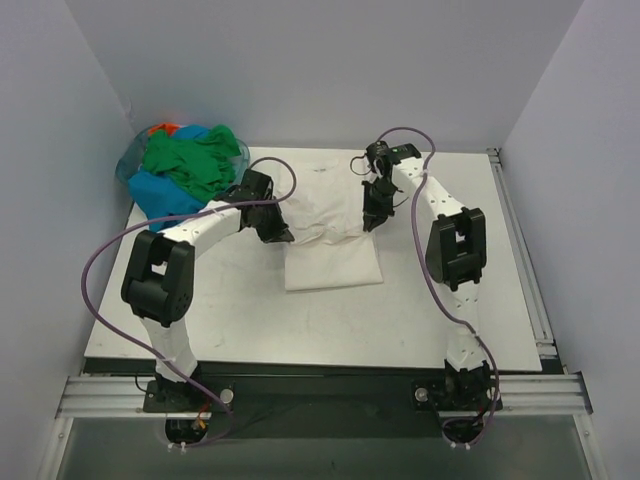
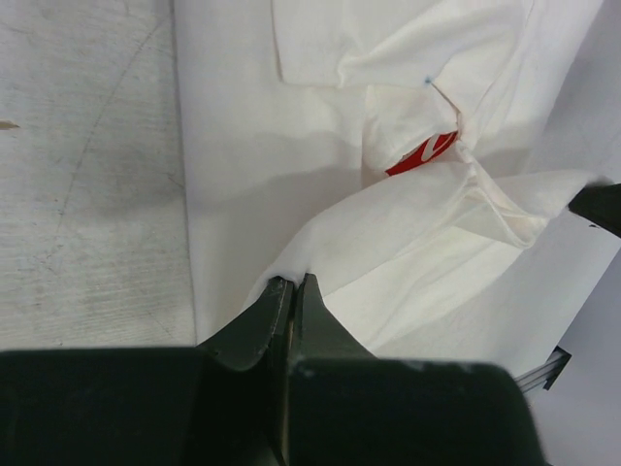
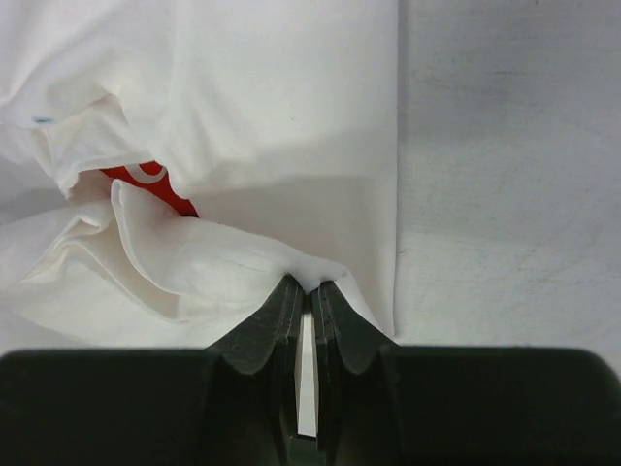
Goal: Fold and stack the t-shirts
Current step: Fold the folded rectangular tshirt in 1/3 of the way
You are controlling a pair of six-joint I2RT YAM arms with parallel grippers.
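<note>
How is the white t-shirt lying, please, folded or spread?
Partly folded: the white t-shirt is doubled over and bunched, pinched by the left tool and right tool.

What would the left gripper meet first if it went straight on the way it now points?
The white t-shirt. The left gripper is shut on a fold of it, and more of its cloth lies straight ahead, though depth is unclear.
</note>
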